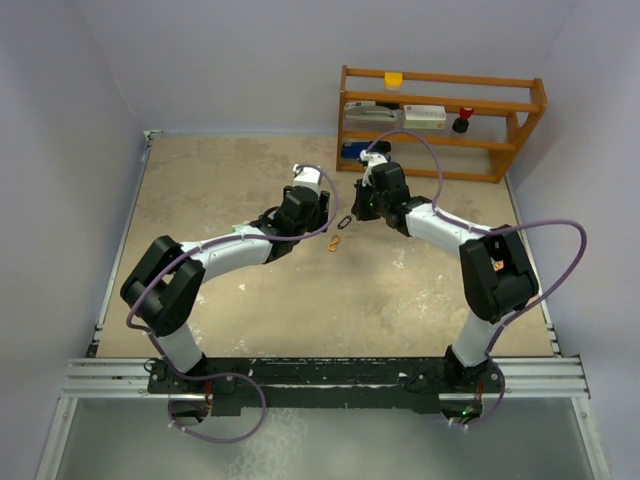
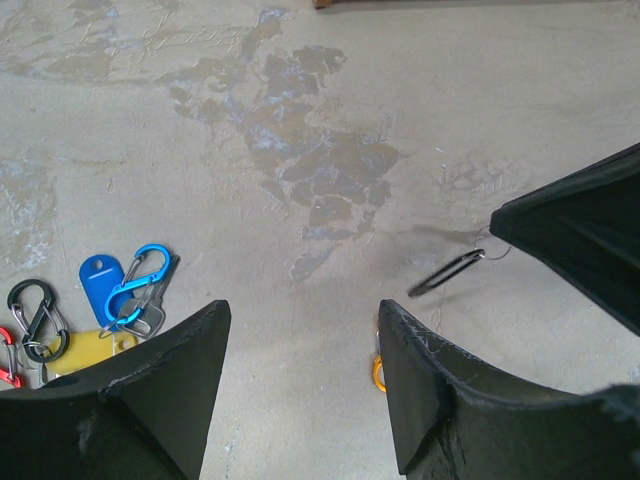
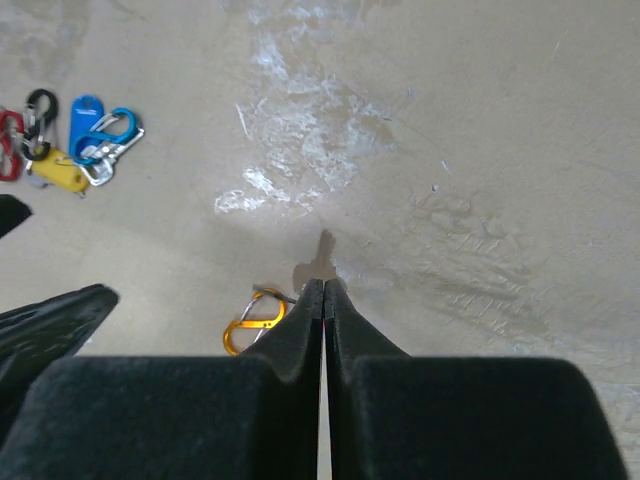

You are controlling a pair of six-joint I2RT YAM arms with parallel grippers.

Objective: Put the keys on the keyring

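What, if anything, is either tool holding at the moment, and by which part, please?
The right tool, shut, appears to pinch the thin wire ring from which a black clip dangles; the left tool is open and empty.

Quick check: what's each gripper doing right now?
Left gripper: open, holding nothing.
Right gripper: shut, apparently pinching a small wire ring with a black clip hanging from it.
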